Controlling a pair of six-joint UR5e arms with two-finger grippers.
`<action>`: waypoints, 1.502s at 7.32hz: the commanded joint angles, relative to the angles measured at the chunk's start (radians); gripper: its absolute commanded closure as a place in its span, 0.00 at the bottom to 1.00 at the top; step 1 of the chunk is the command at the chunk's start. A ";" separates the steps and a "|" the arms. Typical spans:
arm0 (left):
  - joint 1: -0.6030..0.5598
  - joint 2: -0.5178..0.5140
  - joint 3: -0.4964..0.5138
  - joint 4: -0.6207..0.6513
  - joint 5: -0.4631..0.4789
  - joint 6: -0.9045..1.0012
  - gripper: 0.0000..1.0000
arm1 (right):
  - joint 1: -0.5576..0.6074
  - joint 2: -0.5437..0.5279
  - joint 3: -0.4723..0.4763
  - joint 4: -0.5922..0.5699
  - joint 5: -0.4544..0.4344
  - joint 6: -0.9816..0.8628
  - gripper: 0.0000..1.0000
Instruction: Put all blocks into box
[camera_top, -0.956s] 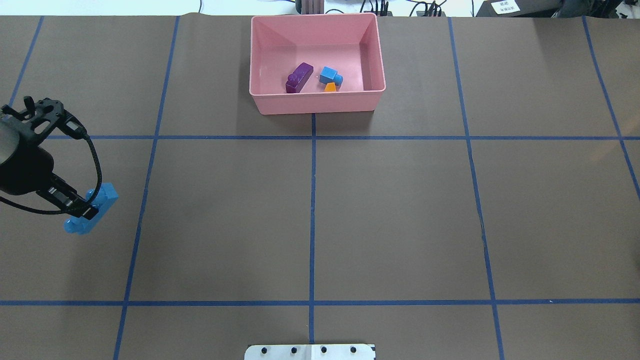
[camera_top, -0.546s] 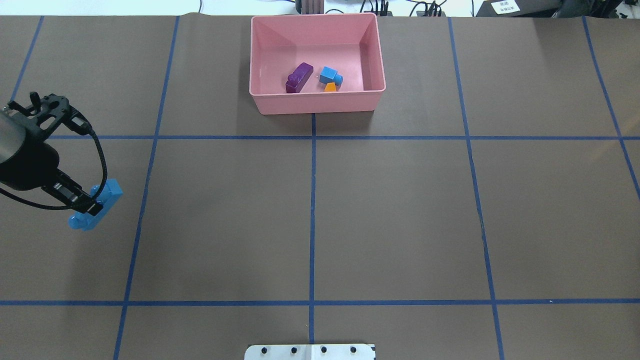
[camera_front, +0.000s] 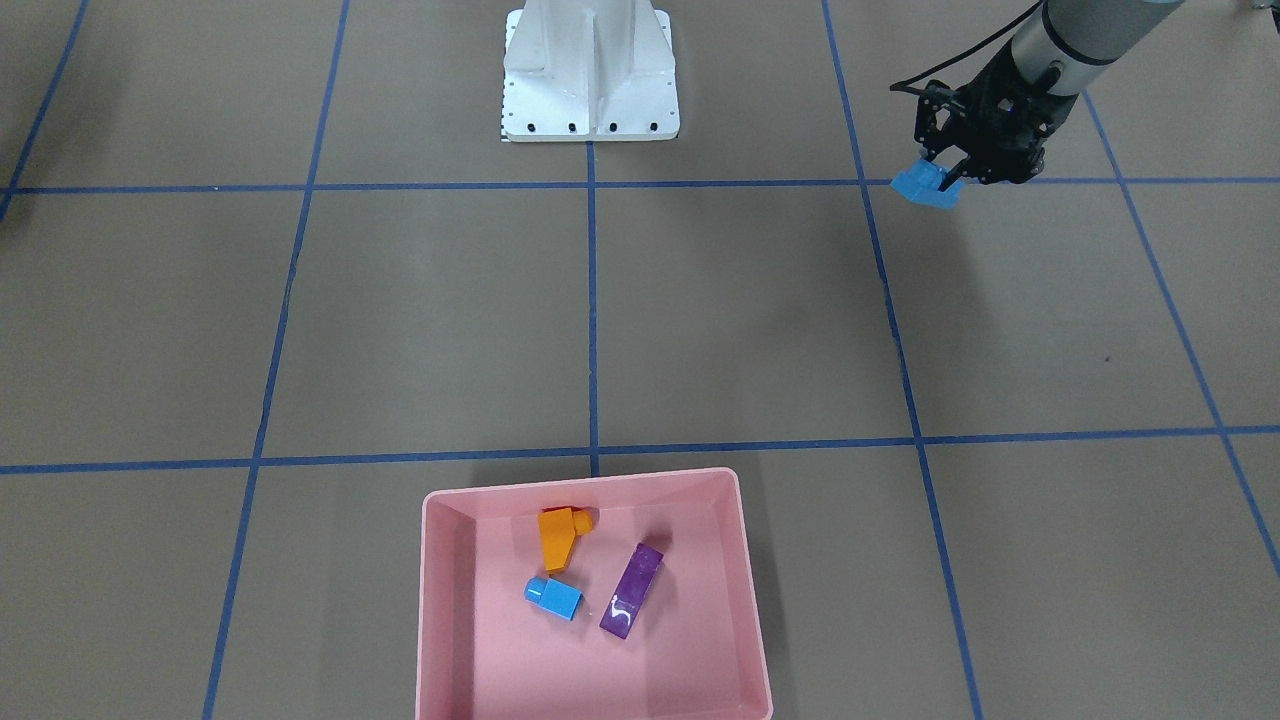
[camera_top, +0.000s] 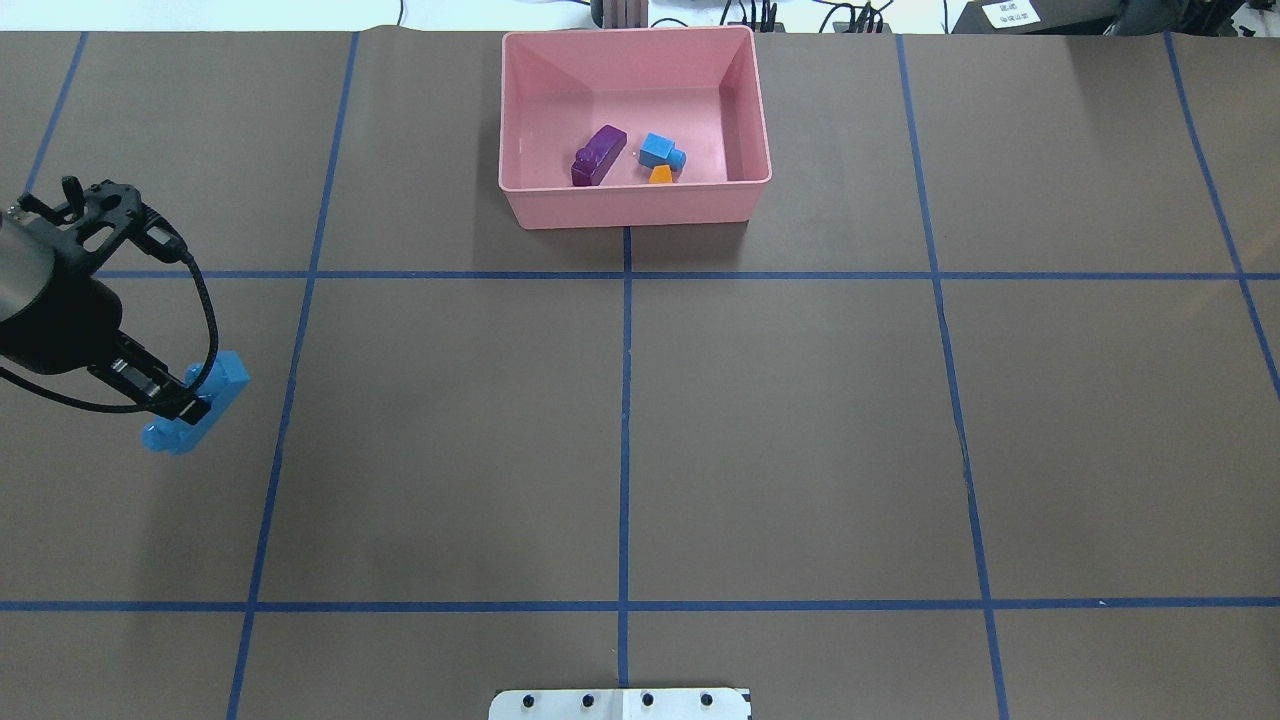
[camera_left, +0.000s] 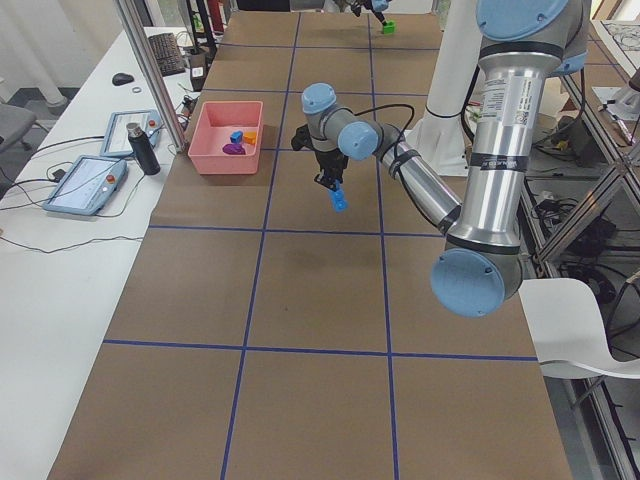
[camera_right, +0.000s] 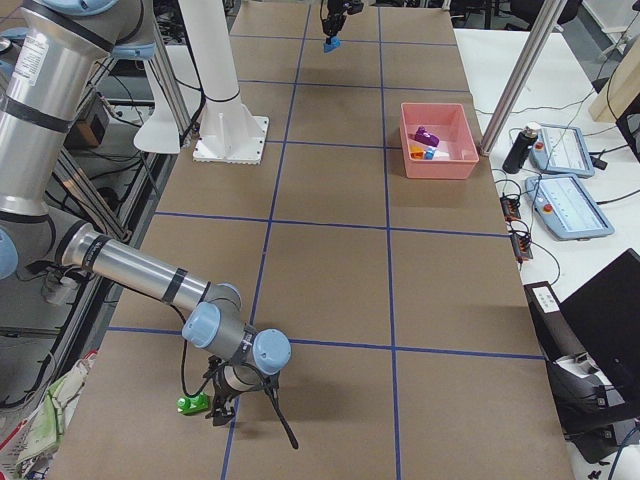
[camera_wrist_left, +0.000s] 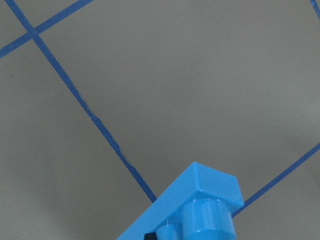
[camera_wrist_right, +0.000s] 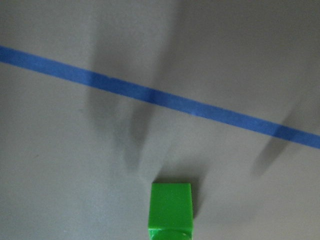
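Observation:
My left gripper (camera_top: 183, 405) is shut on the long blue brick (camera_top: 205, 398) and holds it above the table at the far left. It also shows in the front view (camera_front: 925, 186) and the left wrist view (camera_wrist_left: 195, 210). The pink box (camera_top: 635, 208) stands at the far middle. It holds the purple brick (camera_top: 598, 155), the small blue brick (camera_top: 660, 151) and the orange brick (camera_top: 660, 175). The green brick (camera_wrist_right: 170, 210) lies on the table beside my right gripper (camera_right: 222, 402). I cannot tell whether that gripper is open or shut.
The white metal base (camera_top: 620, 703) sits at the near edge in the middle. Blue tape lines cross the brown table. A side table beyond the box carries tablets (camera_left: 85, 185) and a dark bottle (camera_left: 142, 150).
My left gripper has moved a little to the right and toward the far side, with the long blue brick in it. The bricks in the box have not moved.

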 joint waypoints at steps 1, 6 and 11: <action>-0.016 -0.059 0.029 0.002 -0.002 -0.002 1.00 | -0.003 -0.001 -0.020 0.001 0.009 0.000 0.00; -0.014 -0.300 0.156 0.002 0.014 -0.126 1.00 | -0.010 0.001 -0.046 0.001 0.032 0.002 0.02; -0.013 -0.519 0.326 -0.008 0.018 -0.237 1.00 | -0.014 0.002 -0.049 0.001 0.058 0.012 1.00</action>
